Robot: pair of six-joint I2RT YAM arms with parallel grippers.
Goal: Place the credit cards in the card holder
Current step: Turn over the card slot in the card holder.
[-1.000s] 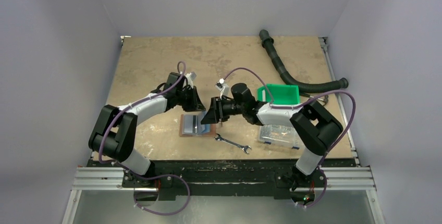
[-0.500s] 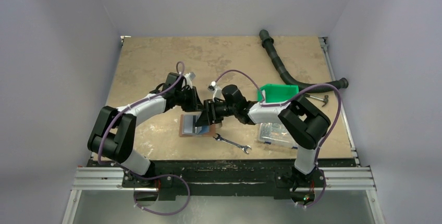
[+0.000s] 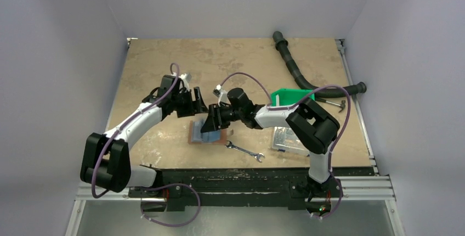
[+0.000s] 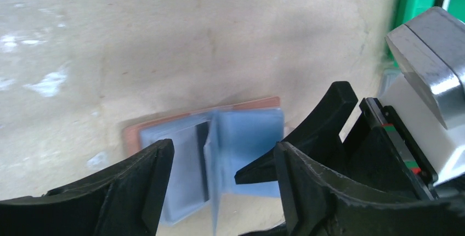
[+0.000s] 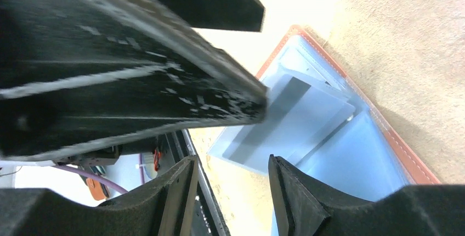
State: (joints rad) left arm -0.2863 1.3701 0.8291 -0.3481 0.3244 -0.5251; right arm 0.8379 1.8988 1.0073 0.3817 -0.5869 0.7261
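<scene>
The card holder lies spread open on the table, its brown rim framing blue inner pockets. A grey-blue credit card lies slanted on its inside, one end past the holder's edge. In the left wrist view a light blue panel covers the right half; I cannot tell whether it is a card or a pocket. My left gripper hangs open just above the holder, nothing between its fingers. My right gripper is open too, with one fingertip over the light blue half. From above, both grippers, left and right, meet at the holder.
A wrench lies just right of the holder near the front edge. A clear compartment box and a green bin stand to the right, under the right arm. A black hose curves across the back right.
My left gripper has opened from shut and drawn back to the left. My right gripper has moved left and now stands over the open card holder.
</scene>
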